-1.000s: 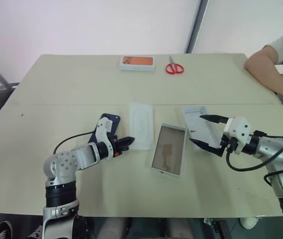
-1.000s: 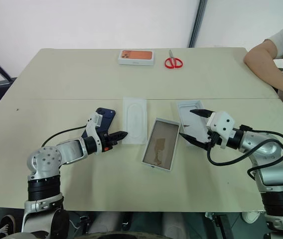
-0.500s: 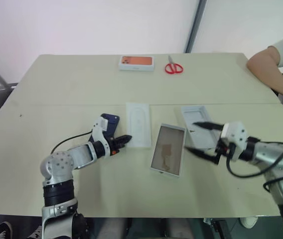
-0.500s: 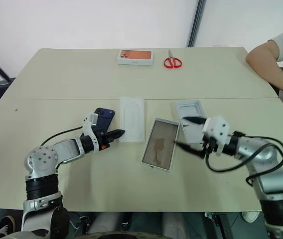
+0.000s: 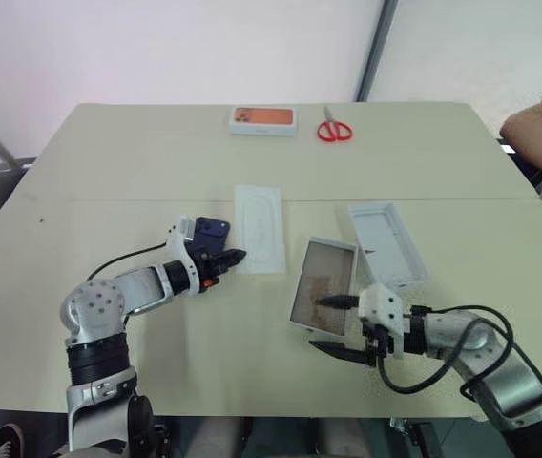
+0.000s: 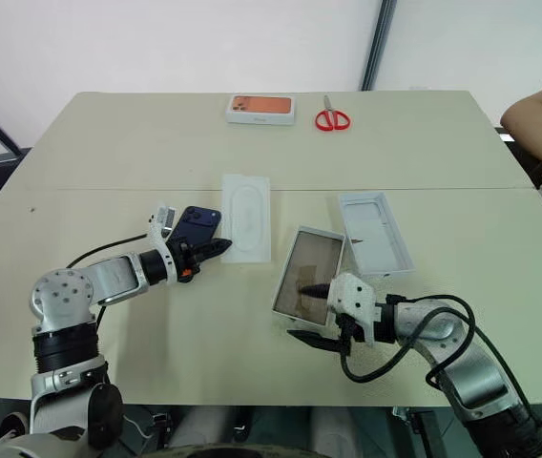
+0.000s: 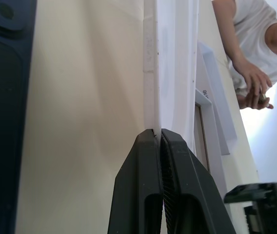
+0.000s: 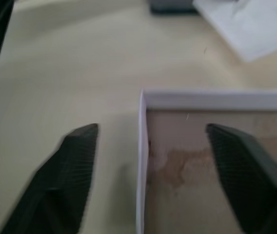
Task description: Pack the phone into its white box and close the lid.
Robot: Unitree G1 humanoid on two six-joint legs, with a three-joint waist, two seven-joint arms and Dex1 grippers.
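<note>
The dark navy phone lies flat on the table, left of centre. My left gripper is shut beside its right edge, and its fingertips meet the edge of a flat white card. Whether they pinch the card I cannot tell. The lid lies open side up at the centre, its inside brown. My right gripper is open at the lid's near end, one finger outside the wall and the other over the inside. The shallow white box sits just right of the lid.
A white box with an orange phone picture and red scissors lie at the table's far edge. A person's arm rests at the far right corner. The pale table spreads wide to the left.
My right gripper came down and leftward from over the white box to the lid's near end, its jaws narrower. The left gripper and the card shifted slightly left and away. The person's arm drew back right.
</note>
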